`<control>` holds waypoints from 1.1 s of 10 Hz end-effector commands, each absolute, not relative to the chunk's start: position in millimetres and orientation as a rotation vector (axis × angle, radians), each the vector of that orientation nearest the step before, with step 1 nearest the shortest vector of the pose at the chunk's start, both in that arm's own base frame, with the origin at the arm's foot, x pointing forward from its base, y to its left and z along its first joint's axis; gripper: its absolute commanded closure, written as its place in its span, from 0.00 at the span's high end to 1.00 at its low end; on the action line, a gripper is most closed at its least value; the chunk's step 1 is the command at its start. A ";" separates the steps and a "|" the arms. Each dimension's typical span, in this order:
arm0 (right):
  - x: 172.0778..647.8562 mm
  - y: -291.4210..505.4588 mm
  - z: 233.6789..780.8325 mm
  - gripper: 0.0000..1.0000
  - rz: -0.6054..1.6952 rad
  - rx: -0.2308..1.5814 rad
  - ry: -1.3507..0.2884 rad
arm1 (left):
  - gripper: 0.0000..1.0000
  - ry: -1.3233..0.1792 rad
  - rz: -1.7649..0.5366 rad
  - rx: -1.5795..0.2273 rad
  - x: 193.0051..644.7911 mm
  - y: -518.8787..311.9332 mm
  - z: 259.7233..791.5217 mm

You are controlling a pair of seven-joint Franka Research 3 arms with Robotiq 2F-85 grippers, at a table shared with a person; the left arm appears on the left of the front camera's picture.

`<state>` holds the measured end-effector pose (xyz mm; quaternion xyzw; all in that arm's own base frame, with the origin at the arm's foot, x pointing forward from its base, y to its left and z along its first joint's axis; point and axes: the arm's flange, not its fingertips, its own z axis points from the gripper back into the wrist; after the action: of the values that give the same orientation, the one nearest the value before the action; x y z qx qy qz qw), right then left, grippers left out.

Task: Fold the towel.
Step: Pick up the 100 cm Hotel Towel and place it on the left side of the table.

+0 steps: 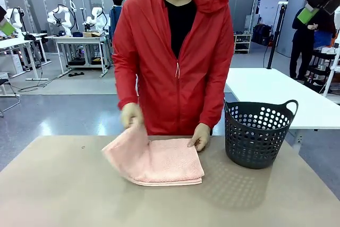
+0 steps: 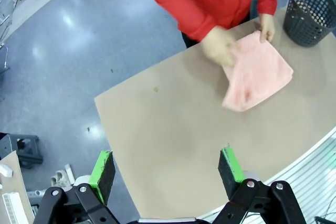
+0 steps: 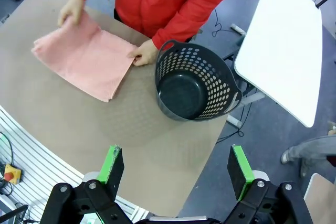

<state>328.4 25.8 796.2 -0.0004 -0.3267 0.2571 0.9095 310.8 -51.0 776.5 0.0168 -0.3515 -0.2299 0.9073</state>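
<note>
The salmon-pink towel (image 1: 155, 161) is still being folded near the table's far edge. A person in a red jacket holds its left corner lifted with one hand (image 1: 130, 114) and presses its right corner with the other hand (image 1: 200, 137). The towel (image 2: 257, 76) also shows far off in the left wrist view, and the towel (image 3: 85, 57) lies at the upper left in the right wrist view. My left gripper (image 2: 167, 166) hangs open high above the table. My right gripper (image 3: 177, 166) is open too, above the table's edge near the basket. Neither touches the towel.
A dark grey perforated basket (image 1: 257, 133) stands empty on the table, right of the towel. The tan table (image 1: 64, 190) has bare room on the robot's side. A white table (image 3: 286, 45) stands beyond the basket.
</note>
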 end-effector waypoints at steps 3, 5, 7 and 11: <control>327.2 23.8 795.9 1.00 0.542 -0.003 -0.669 | 1.00 -0.714 -0.477 0.032 310.0 -50.9 780.0; 327.2 23.8 795.9 1.00 0.542 -0.003 -0.669 | 1.00 -0.714 -0.477 0.032 310.0 -50.9 780.0; 327.2 23.8 795.9 1.00 0.542 -0.003 -0.669 | 1.00 -0.714 -0.477 0.032 310.0 -50.9 780.0; 327.2 23.8 795.9 1.00 0.542 -0.003 -0.669 | 1.00 -0.714 -0.477 0.032 310.0 -50.9 780.0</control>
<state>328.4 25.8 796.2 -0.0004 -0.3267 0.2571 0.9095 310.8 -51.0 776.5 0.0168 -0.3515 -0.2300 0.9073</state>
